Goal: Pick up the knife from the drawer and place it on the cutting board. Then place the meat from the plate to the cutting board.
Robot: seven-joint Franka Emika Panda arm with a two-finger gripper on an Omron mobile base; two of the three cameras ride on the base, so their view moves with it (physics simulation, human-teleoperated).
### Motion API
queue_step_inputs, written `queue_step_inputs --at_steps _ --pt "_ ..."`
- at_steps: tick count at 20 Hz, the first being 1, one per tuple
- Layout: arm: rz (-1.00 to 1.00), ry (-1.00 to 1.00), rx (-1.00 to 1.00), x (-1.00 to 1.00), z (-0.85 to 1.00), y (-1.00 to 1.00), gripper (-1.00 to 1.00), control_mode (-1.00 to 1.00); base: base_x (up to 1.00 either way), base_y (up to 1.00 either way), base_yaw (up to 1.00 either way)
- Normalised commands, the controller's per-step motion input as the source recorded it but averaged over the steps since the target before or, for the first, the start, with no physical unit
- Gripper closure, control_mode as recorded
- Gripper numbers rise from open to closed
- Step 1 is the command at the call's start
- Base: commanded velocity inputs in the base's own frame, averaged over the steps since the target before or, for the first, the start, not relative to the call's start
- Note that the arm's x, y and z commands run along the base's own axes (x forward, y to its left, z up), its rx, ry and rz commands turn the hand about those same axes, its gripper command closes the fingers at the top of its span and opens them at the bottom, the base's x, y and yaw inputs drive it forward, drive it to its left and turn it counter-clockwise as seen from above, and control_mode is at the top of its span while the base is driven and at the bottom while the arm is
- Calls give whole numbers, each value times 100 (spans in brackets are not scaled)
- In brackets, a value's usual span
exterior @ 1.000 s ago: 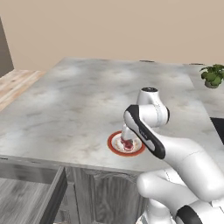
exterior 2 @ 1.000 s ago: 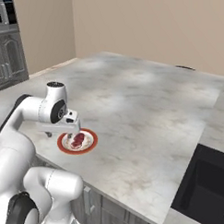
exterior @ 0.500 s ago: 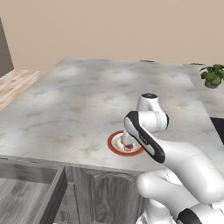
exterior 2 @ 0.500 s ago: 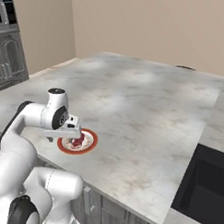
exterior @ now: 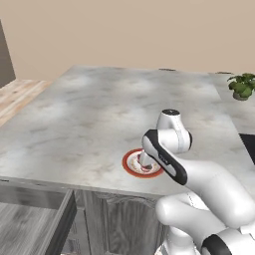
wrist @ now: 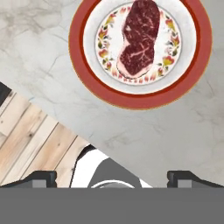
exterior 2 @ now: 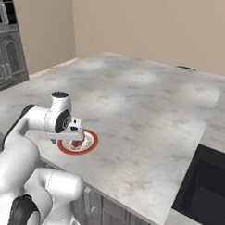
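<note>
The plate (wrist: 140, 52) with its red-orange rim sits near the counter's front edge, and the marbled red meat (wrist: 139, 39) lies on its white centre. My gripper (wrist: 114, 178) hangs open just beside the plate (exterior 2: 78, 143), fingertips (wrist: 41, 177) wide apart, with nothing between them. In the left base view the hand (exterior: 145, 160) covers part of the plate (exterior: 130, 164). The grey wood-grain drawer (exterior: 60, 224) stands pulled out at the lower left below the counter. The knife and the cutting board are out of view.
The marble counter (exterior: 99, 114) stretches far and to both sides of the plate. A potted plant (exterior: 242, 85) stands at its far right corner. A dark sink (exterior 2: 208, 192) is sunk in to the right. Wooden floor (wrist: 30, 140) lies beyond the counter's front edge.
The hand has come down closer to the plate over the last second, still open. The plate and the meat have stayed put.
</note>
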Motion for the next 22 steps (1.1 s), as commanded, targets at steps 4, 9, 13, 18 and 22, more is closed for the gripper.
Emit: queue_step_inputs --at_steps 4,9,13,18,22 --pt "0 -5 -2 24 -2 0 -100 -100 0 0 0" --pt "0 -8 -2 27 -12 0 -100 -100 0 0 0" --pt "0 -1 0 30 -17 0 -100 -100 0 0 0" --pt "0 0 0 27 -20 0 -100 -100 0 0 0" --pt "0 0 0 30 -22 0 -100 -100 0 0 0"
